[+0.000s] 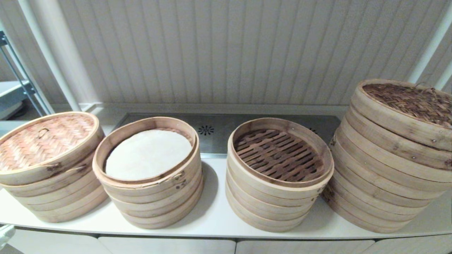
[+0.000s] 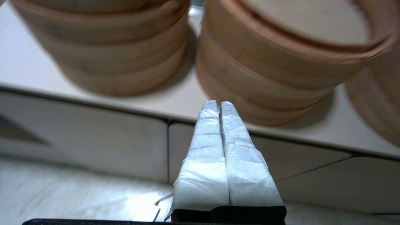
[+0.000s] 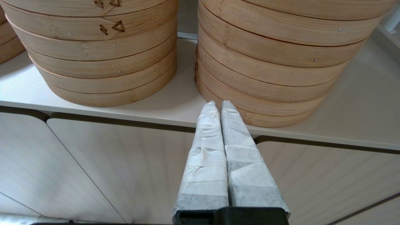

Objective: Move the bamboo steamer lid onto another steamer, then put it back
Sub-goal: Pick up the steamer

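Four stacks of bamboo steamers stand in a row on a white counter (image 1: 219, 215) in the head view, backed by a panelled wall. On the far left stack (image 1: 53, 190) sits a pale woven lid (image 1: 44, 139) with a small loop handle. Beside it, not quite touching, the second stack (image 1: 152, 197) is open, a round white liner (image 1: 148, 153) lying inside its top tray. An open third stack (image 1: 275, 201) shows dark slats, and the taller far right stack (image 1: 381, 176) carries a darker woven lid (image 1: 413, 100), tilted. Behind them lies a steel panel (image 1: 215, 132) with a small vent. Only the left gripper's tip appears in this view, at the lower left edge.

From the left wrist, the left gripper (image 2: 218, 104), its fingers wrapped in white cloth and pressed together on nothing, hangs in front of the counter edge, below the two left stacks.

From the right wrist, the right gripper (image 3: 218, 104), likewise wrapped and closed empty, hangs before the cabinet fronts (image 3: 125, 162) under the two right stacks. Small burnt triangle marks (image 3: 114, 27) show on the third stack's wall; no words are readable.
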Available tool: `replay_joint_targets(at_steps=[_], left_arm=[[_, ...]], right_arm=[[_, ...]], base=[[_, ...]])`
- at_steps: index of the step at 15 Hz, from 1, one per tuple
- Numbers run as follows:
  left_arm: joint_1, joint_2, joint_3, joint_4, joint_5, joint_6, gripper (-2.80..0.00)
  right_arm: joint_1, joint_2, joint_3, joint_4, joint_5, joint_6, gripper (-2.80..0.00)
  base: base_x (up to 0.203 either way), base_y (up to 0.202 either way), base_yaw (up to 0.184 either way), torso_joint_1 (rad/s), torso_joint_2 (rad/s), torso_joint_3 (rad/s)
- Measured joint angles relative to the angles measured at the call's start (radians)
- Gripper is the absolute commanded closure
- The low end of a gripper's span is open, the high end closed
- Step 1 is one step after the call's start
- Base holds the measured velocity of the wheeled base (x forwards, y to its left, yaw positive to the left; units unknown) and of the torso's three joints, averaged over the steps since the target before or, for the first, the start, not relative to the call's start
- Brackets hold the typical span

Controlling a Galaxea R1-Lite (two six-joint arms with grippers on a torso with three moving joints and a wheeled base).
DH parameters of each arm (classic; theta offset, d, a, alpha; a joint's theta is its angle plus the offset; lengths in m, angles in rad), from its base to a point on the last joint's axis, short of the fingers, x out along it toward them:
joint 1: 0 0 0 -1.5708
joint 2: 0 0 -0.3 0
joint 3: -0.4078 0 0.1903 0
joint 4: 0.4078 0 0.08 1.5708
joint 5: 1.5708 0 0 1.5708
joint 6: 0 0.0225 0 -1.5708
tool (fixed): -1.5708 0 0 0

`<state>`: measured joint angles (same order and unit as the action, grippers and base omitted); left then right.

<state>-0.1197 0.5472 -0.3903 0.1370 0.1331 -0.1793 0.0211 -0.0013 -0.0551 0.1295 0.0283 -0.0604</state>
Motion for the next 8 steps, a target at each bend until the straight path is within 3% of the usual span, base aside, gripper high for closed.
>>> replay_joint_targets(at_steps=[5,8], left_arm=[[0.061,-0.074,0.083,0.069,0.083,-0.031,0.0],[0.114,-0.164,0.132,0.061,0.067,0.038,0.0]], right_arm=[[0.0,0.0,-0.001,0.003,0.0,0.0,0.0],[0.0,0.0,-0.001,0.004,0.0,0.0,0.0]], base=[[0.0,0.0,0.0,0.0,0.0,0.0],[0.0,0.0,0.0,0.0,0.0,0.0]])
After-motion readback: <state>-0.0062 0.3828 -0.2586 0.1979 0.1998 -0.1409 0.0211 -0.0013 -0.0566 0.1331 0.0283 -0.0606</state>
